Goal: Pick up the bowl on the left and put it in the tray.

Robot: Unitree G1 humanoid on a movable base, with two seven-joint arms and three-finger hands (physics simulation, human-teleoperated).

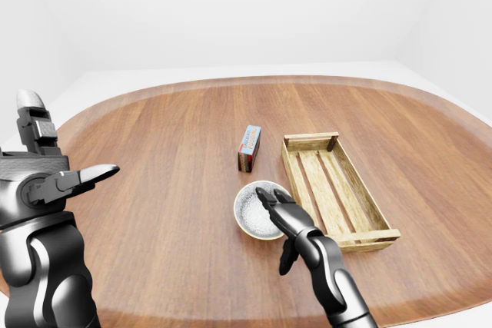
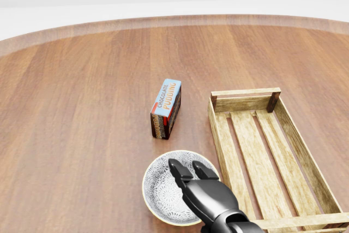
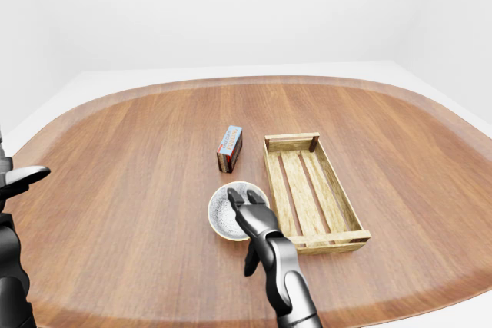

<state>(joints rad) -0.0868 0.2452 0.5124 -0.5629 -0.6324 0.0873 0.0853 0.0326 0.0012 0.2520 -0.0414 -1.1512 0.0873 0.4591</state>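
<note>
the bowl [image 2: 161, 189] sits just left of the tray [image 2: 245, 92], under your right hand [image 2: 188, 168], whose fingers are spread and grip nothing. lower two fingers inside its right rim, thumb outside, then pinch firmly. your left hand [image 1: 46, 178] hangs unclenched, well apart.

This is a plain simulated test room, not a furnished home: smooth white walls [image 1: 231, 13] and a pale floor [image 1: 369, 71] surround one large, rounded wooden table [image 1: 154, 159]. Near the table's middle in the left-eye view stand staged kitchen goods: a chocolate pudding box [image 1: 248, 147], a slatted wooden tray [image 1: 310, 140] and a patterned bowl [image 1: 250, 213].
</note>
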